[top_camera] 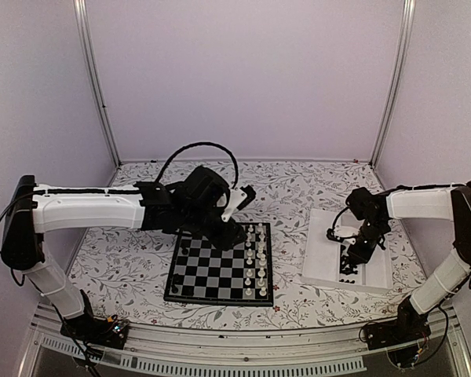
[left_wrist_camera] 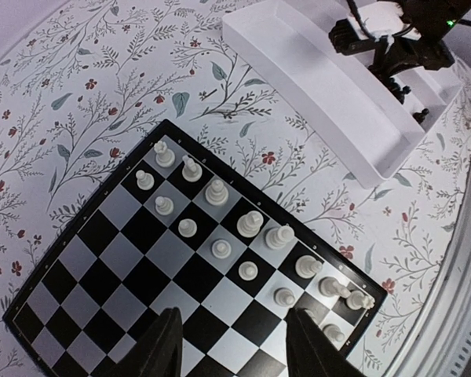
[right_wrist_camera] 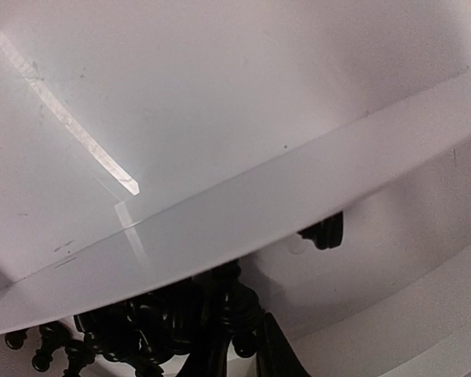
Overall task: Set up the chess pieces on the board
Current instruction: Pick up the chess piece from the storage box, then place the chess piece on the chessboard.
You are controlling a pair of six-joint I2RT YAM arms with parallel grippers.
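Note:
The board (top_camera: 212, 271) lies in the middle of the table, with white pieces (top_camera: 255, 263) in its two right columns; a few black pieces stand at its left side. My left gripper (top_camera: 224, 229) hovers over the board's far edge. In the left wrist view it (left_wrist_camera: 235, 349) is open and empty above the board (left_wrist_camera: 125, 267). My right gripper (top_camera: 351, 258) reaches down into the white tray (top_camera: 322, 251). In the right wrist view it (right_wrist_camera: 247, 357) is closed narrowly on a black chess piece (right_wrist_camera: 242, 310) at the edge of a pile of black pieces (right_wrist_camera: 141, 330).
A tray divider wall (right_wrist_camera: 259, 204) crosses just above the right fingers, with one lone black piece (right_wrist_camera: 326, 232) behind it. The tray (left_wrist_camera: 314, 86) sits right of the board. The table has a floral cloth (top_camera: 298, 196) and walls on three sides.

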